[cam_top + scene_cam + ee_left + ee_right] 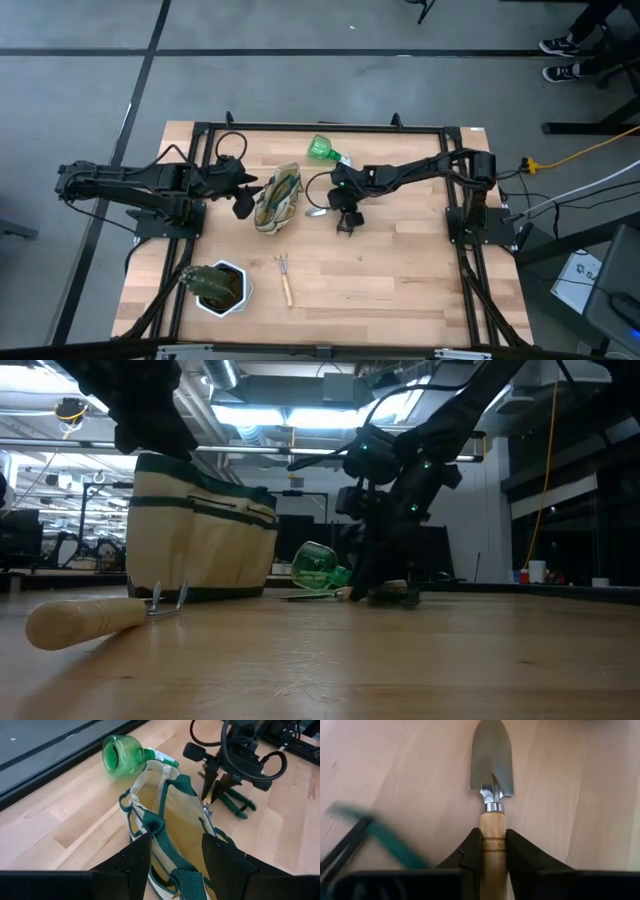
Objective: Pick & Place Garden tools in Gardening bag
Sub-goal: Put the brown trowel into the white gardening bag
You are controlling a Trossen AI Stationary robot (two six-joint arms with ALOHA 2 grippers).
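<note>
Near the middle of the bench, toward its far edge, our right gripper [493, 851] is clenched on the wooden handle of the trowel [492, 762], whose blade is coming up off the wood and points ahead of the fingers. On the overhead view the gripper [347, 212] sits just right of the bag [277, 197], which stands a little left of centre with its mouth open. Our left gripper [176, 854] hovers at the bag's left side, its jaws released and set either side of a green handle strap; we cannot tell whether they touch it.

The spray bottle [322, 150] lies on its side near the far edge, just beyond the bag. The rake [285, 280] lies toward the near edge, well apart from both arms, and the pot [220, 289] with its plant stands at the near left corner. The shears [235, 803] lie beside the right gripper, on the side away from the bag.

We judge the step in hand to be the pick of the trowel: the grasp looks made, the lift just begun. Next comes the rest of the lift, clear of the wood, a short carry left over the bag's rim, and a release into the mouth. The soft rim may call for the left arm to steady it.
</note>
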